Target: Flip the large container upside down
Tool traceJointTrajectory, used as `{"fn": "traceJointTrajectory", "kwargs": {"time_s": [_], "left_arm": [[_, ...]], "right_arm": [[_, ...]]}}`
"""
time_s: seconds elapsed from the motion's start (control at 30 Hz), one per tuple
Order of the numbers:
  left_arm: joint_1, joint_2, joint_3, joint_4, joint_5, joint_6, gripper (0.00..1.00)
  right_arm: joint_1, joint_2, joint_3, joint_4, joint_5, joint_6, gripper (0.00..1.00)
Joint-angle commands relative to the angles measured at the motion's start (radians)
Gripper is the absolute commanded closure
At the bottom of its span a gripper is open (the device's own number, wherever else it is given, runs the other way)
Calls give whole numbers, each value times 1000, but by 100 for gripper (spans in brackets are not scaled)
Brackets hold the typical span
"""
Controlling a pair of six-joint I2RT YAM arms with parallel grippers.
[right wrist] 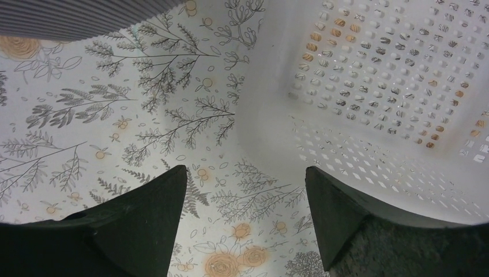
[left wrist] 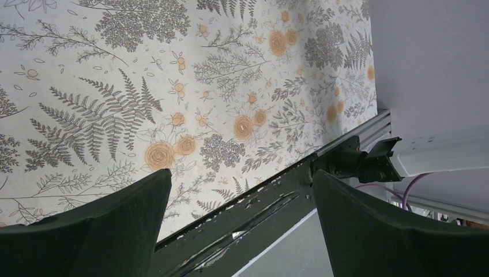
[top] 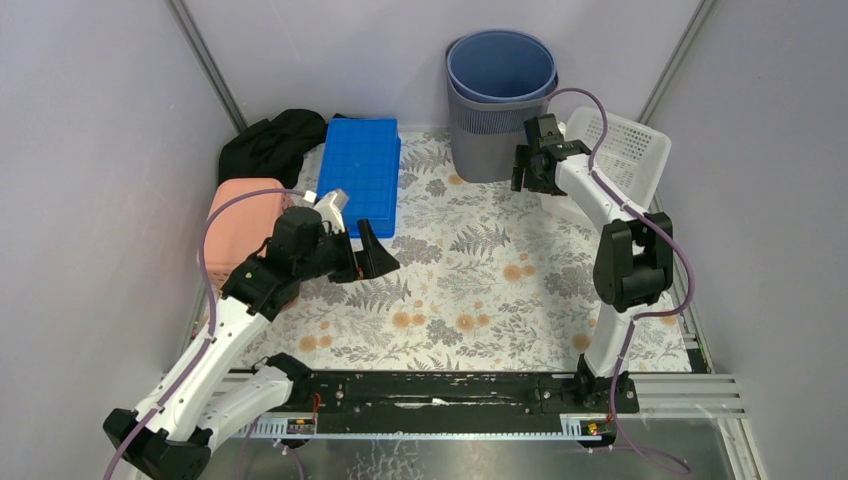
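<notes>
Pale grey walls close in a table covered by a fern-and-rose printed cloth (top: 470,280). From above, the large container, a grey ribbed bin (top: 485,130), stands upright with its mouth up at the far edge of the cloth, and a blue bin (top: 500,65) is nested inside it. Just right of the grey ribbed bin leans a white perforated basket (top: 630,150). Left of the bin lies a flat blue crate (top: 360,175), with a black cloth (top: 270,145) and a pink tub (top: 240,225) further left. The right gripper (top: 530,180) hangs just in front of the bin, between it and the basket. The left gripper (top: 365,262) sits well away from the bin, near the crate's front corner, jaws spread and empty.

The left wrist view shows the black rail (left wrist: 242,219) at the near table edge; its gripper (left wrist: 241,179) has wide-apart fingers with nothing between them, and the bin is out of frame.

In the right wrist view the bin (right wrist: 75,17) is cut to a ribbed strip at top left, with the basket (right wrist: 392,86) on the right. The right gripper (right wrist: 245,173) is parted and holds nothing, over bare cloth.
</notes>
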Motion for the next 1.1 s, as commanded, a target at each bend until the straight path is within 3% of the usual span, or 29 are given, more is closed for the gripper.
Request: {"fn": "traceJointTrajectory", "kwargs": {"time_s": [0.0, 0.53, 1.07], "left_arm": [[-6, 1, 4, 13, 27, 29, 0], [-6, 22, -18, 53, 53, -1, 0], [-6, -56, -45, 46, 61, -42, 0]], "right_arm": [[-22, 16, 9, 62, 35, 15, 19], [-31, -47, -193, 126, -46, 31, 26], [-30, -432, -563, 124, -156, 106, 27]]}}
